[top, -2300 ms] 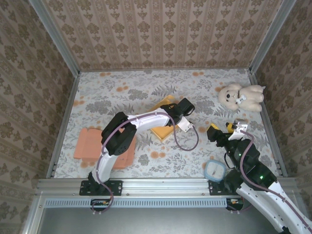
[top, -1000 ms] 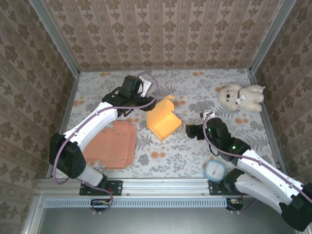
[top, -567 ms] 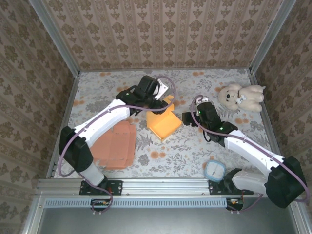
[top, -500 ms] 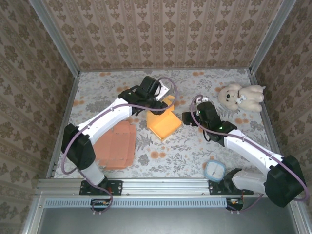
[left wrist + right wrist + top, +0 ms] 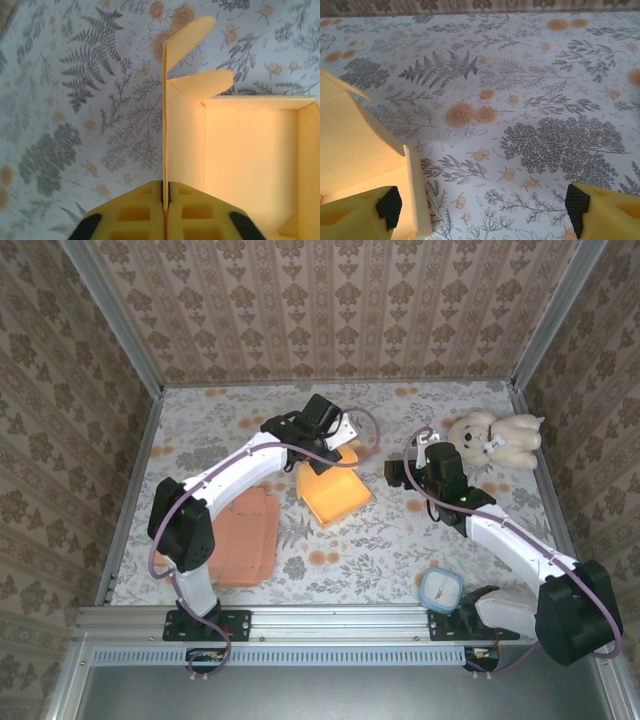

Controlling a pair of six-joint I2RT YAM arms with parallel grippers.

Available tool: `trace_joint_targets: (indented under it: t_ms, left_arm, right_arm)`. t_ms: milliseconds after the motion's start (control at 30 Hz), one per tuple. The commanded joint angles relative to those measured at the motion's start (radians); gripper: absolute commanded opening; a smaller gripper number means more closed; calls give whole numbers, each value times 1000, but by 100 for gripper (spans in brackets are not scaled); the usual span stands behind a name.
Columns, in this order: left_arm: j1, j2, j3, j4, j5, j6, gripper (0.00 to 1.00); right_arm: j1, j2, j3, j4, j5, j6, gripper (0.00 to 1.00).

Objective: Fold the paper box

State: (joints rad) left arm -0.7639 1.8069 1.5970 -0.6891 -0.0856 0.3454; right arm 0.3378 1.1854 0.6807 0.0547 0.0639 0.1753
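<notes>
Yellow paper box [image 5: 335,492] stood near the middle of the flowered table [image 5: 400,540], open at the top, with two rounded flaps standing up at its far side. The left gripper [image 5: 165,187] was at this far side, and its jaws were closed tightly on one thin upright wall of the box, so that the wall ran straight between the two pads. The right gripper [image 5: 481,200] was just beside the right side of the box, well above the table, with its jaws wide apart and holding nothing; a pale edge of the box was close to one finger [image 5: 355,215]. A white bear [image 5: 495,438] lay far right, a flat orange sheet [image 5: 240,540] lay near left, and a round tub [image 5: 441,589] stood near right, all apart from the box
</notes>
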Motion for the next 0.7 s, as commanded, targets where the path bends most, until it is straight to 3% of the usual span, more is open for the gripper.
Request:
trace_joint_targets:
  t_ms: [0,267,533,667]
  left_arm:
    - [-17,11,19,-19,-13,176,0]
    - [-25,-119,-31,19,199,447,0]
    - [1,-248,-120,83,368,590,0]
    - [12,-268,-129,77,394,607,0]
  right_arm:
    - [-25,38,-40,148,-121,-142,88]
    - [-127,140,-26,236,-492,-412,78]
    - [-142,171,-26,280,-688,-619,67]
    - [-142,175,8,245,-690,-646,66]
